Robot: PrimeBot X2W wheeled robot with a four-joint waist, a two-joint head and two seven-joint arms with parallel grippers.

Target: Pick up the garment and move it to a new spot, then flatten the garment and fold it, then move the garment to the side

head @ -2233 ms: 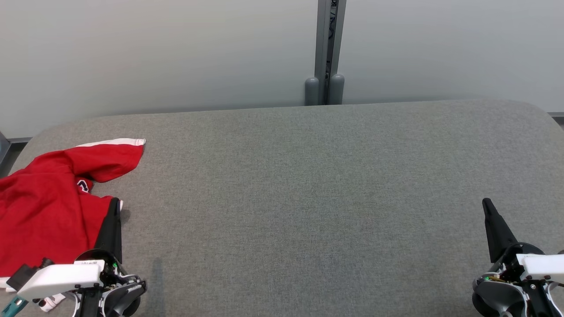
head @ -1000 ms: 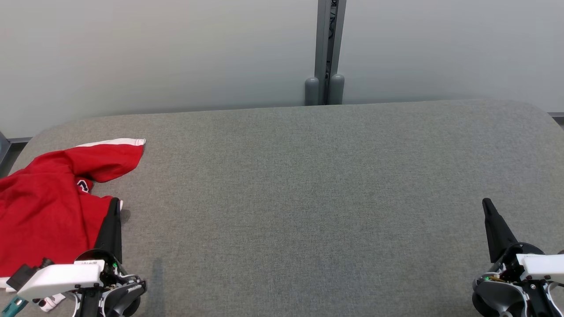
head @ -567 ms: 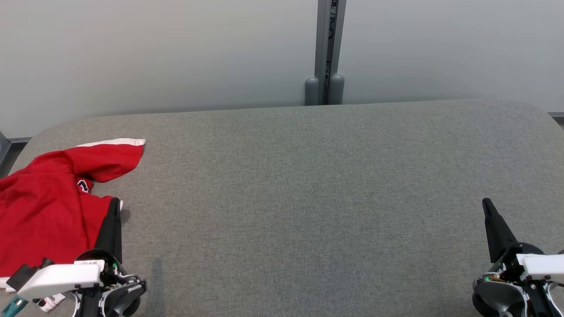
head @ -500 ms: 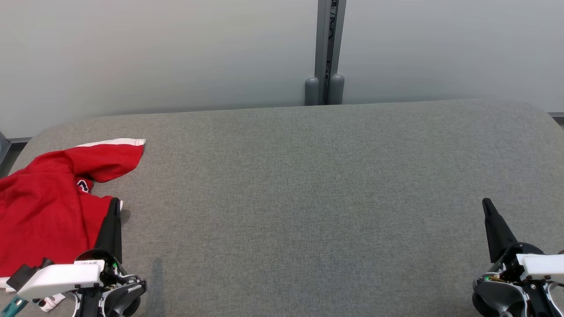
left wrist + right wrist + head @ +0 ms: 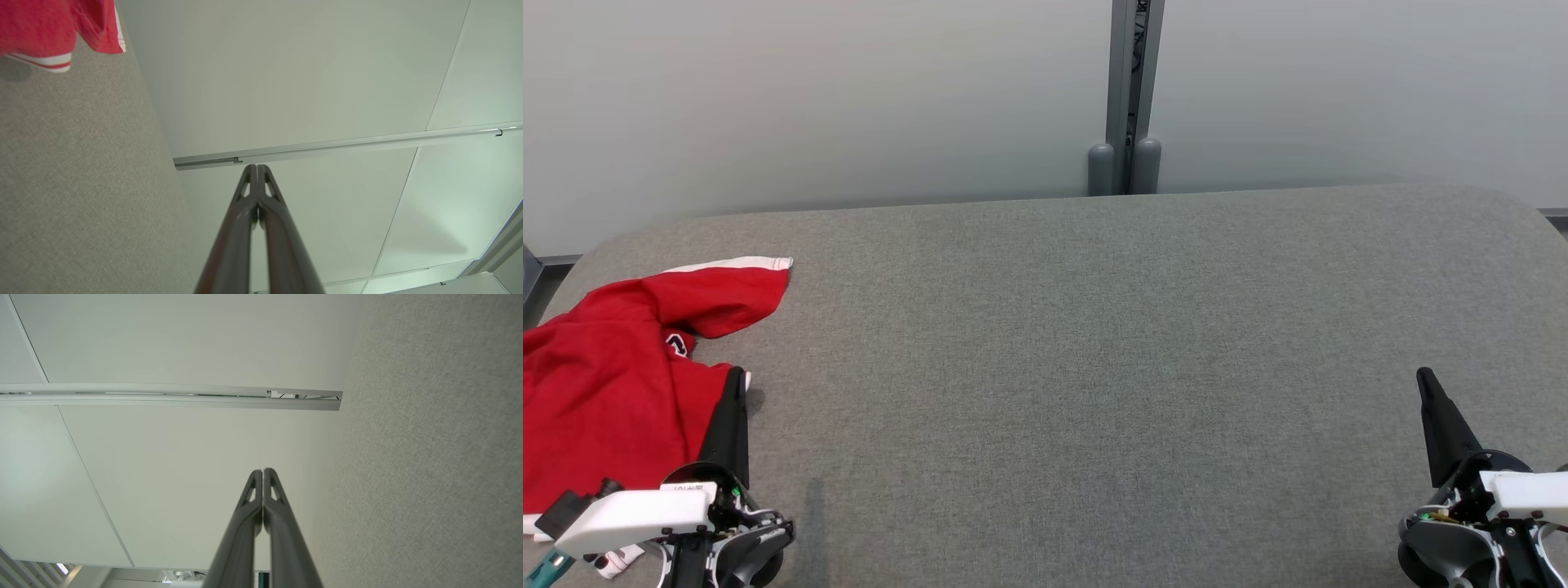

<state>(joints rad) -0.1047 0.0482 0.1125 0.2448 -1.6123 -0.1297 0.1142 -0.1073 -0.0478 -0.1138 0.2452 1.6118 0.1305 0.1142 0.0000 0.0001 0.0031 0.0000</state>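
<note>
Looking down, head view: a grey cloth-covered table (image 5: pixel 1094 367) spans the picture. A pale wall (image 5: pixel 809 98) stands behind the table's far edge, with a grey metal post (image 5: pixel 1127 82) at the middle of that edge.
Garment: the red garment (image 5: pixel 605 392), trimmed in white, lies rumpled at the table's left end. One sleeve (image 5: pixel 723 294) reaches toward the table's far edge, and part of the cloth runs off the side of the picture.
Left gripper: the left gripper (image 5: pixel 737 376) sits over the table's near left corner, pressed together into one dark point. It lies right along the garment's edge nearest the table's middle. Whether it touches the cloth cannot be told from this view.
Right gripper: the right gripper (image 5: pixel 1423 377) sits over the table's near right corner, pressed together and holding nothing.
Left wrist view, fingers: the two dark fingers (image 5: pixel 239 228) meet along their length and pinch nothing. Their tips point past the table's far edge at the wall and the post.
Left wrist view, garment: red cloth with a red-and-white striped cuff (image 5: pixel 49 63) lies on the table, apart from the fingertips.
Right wrist view, fingers: both lie closed tip to tip and empty. The table's grey top runs alongside them, and the post crosses the wall beyond the table's far edge.
</note>
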